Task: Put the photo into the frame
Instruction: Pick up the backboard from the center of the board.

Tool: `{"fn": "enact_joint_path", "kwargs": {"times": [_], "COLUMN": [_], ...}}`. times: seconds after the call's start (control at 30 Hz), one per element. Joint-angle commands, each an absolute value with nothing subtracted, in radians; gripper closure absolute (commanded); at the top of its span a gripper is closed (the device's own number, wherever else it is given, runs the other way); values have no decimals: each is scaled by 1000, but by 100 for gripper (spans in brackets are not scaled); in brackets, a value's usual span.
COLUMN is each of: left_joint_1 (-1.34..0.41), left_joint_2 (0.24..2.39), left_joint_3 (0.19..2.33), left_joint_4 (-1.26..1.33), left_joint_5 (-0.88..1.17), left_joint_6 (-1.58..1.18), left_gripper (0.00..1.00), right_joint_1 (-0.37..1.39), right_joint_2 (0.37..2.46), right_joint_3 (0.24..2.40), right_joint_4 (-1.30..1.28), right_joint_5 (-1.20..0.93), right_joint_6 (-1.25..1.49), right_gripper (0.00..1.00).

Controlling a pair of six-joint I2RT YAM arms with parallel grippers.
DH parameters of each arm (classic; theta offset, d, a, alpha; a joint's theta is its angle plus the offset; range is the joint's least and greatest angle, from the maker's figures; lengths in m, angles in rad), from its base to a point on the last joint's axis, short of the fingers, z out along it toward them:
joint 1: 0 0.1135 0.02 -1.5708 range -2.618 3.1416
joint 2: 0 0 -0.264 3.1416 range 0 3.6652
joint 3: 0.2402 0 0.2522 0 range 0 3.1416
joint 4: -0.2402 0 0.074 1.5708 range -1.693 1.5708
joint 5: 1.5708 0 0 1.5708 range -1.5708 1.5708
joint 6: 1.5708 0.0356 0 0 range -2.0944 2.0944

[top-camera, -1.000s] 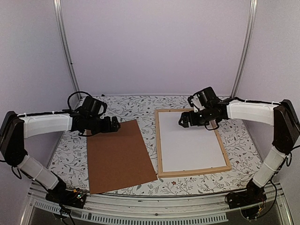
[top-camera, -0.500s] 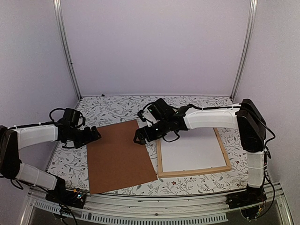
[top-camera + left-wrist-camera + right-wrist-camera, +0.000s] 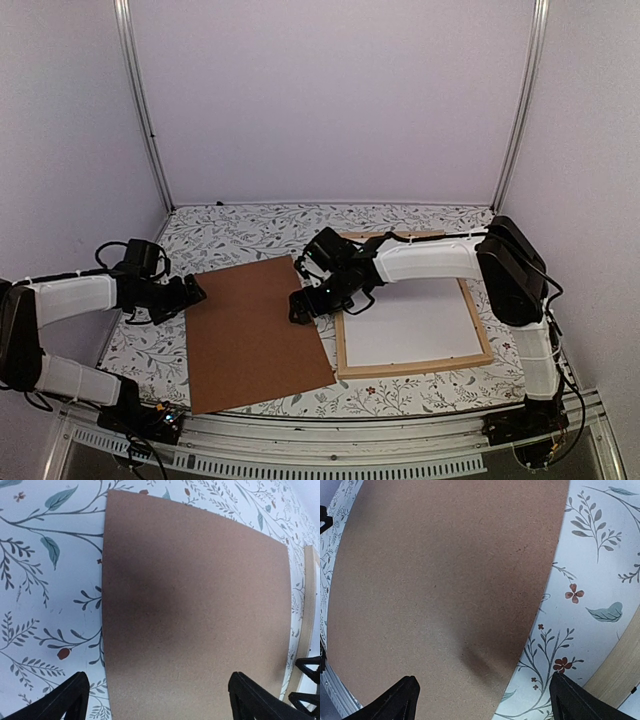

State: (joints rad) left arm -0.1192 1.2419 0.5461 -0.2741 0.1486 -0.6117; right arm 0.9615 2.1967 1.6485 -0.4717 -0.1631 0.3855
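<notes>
The frame (image 3: 415,367) of light wood lies flat on the right of the table; its strip also shows in the left wrist view (image 3: 309,595) and the right wrist view (image 3: 615,676). A plain white sheet (image 3: 410,318) fills it; I cannot tell whether this is the photo's back, and no printed side shows. My right gripper (image 3: 300,305) (image 3: 482,677) hangs open low over the right edge of the brown backing board (image 3: 255,330) (image 3: 445,580), left of the frame. My left gripper (image 3: 192,293) (image 3: 159,676) stands open at the board's (image 3: 195,605) left edge, holding nothing.
The tablecloth (image 3: 250,228) has a leaf and flower print. Metal rails (image 3: 300,440) run along the near edge, by the arm bases. Purple walls close the back and both sides. The right gripper's fingertips (image 3: 306,680) show beyond the board in the left wrist view.
My right arm has swung left, from above the frame to the backing board's right edge. My left gripper has drawn back left, off the board's far corner to its left edge.
</notes>
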Motion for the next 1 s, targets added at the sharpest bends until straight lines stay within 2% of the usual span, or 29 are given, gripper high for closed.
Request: {"fn": "enact_joint_path", "kwargs": {"times": [0.0,0.43,0.97], "left_joint_1": [-106,-106,-109], "left_joint_2": [1221,1248,1253], "left_joint_3": [507,469,374], "left_joint_4": [-263,-250,-163], "left_joint_5": [122,113,244], "left_joint_6": [-640,-640,-695], "left_gripper": [1,2,17], "right_joint_1": [948,913,934], "right_joint_2": [2236,2250,2338], "right_joint_3": [1687,1729,1788], "right_joint_4": [-522,-627,-526], "right_joint_5": [-128,31,-194], "right_joint_6": [399,398,443], "right_gripper": [5,5,6]}}
